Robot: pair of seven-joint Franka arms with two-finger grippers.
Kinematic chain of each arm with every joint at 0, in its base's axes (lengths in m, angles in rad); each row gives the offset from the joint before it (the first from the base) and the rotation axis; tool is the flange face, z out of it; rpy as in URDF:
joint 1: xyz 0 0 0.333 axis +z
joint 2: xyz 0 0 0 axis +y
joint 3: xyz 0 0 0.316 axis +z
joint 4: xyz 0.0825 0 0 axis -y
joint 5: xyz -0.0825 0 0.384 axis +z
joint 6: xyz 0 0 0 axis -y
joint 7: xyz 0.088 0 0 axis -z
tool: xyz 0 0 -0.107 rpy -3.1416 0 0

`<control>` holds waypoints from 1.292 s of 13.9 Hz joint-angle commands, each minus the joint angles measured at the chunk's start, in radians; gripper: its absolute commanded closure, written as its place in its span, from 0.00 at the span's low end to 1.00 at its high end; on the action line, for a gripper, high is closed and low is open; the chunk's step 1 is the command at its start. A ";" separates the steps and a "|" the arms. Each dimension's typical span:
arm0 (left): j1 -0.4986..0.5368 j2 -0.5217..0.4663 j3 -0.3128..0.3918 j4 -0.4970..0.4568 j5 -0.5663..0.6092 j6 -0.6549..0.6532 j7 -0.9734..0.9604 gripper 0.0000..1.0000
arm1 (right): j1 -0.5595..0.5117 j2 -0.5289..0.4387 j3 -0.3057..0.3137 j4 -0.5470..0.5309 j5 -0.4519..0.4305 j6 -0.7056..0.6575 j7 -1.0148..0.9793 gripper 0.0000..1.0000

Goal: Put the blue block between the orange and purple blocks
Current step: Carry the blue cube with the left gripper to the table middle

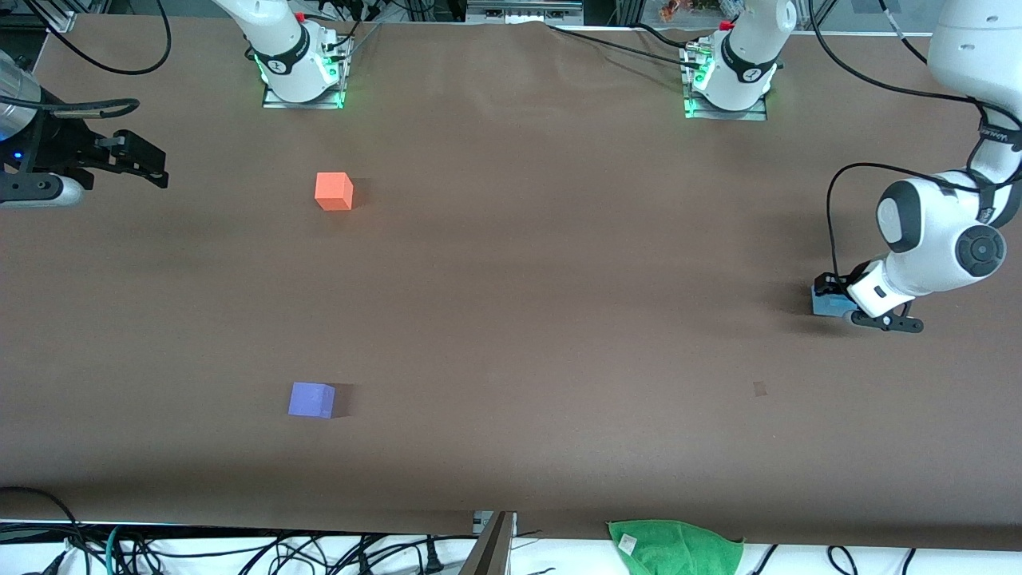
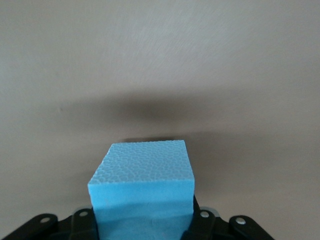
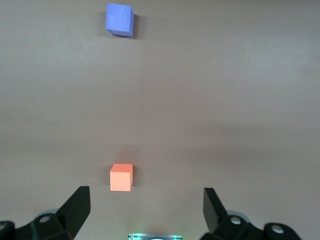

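The blue block sits low at the table surface at the left arm's end of the table. My left gripper is shut on it. In the left wrist view the block fills the gap between the black fingers, which press on its two sides. The orange block and the purple block lie toward the right arm's end, the purple one nearer the front camera. My right gripper waits open and empty over the table's end. Its wrist view shows the orange block and the purple block.
A wide bare stretch of brown table lies between the blue block and the other two cubes. A green cloth hangs at the table's front edge. Cables run along the front edge and near the arm bases.
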 commanded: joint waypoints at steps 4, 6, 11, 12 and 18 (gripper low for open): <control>-0.038 -0.056 -0.254 0.278 0.015 -0.477 -0.010 0.90 | -0.010 -0.007 0.003 -0.010 0.011 0.011 -0.010 0.00; -0.138 -0.035 -0.276 0.306 0.000 -0.491 -0.179 0.90 | -0.010 -0.007 0.003 -0.010 0.010 0.011 -0.010 0.00; -0.498 0.224 -0.276 0.514 -0.031 -0.400 -0.744 0.90 | -0.010 -0.007 0.003 -0.010 0.011 0.012 -0.010 0.00; -0.558 0.267 -0.274 0.542 -0.026 -0.337 -0.825 0.90 | -0.010 -0.007 0.003 -0.010 0.011 0.012 -0.010 0.00; -0.713 0.422 -0.274 0.553 -0.026 0.056 -1.093 0.87 | -0.010 0.001 0.003 -0.010 0.011 0.014 -0.011 0.00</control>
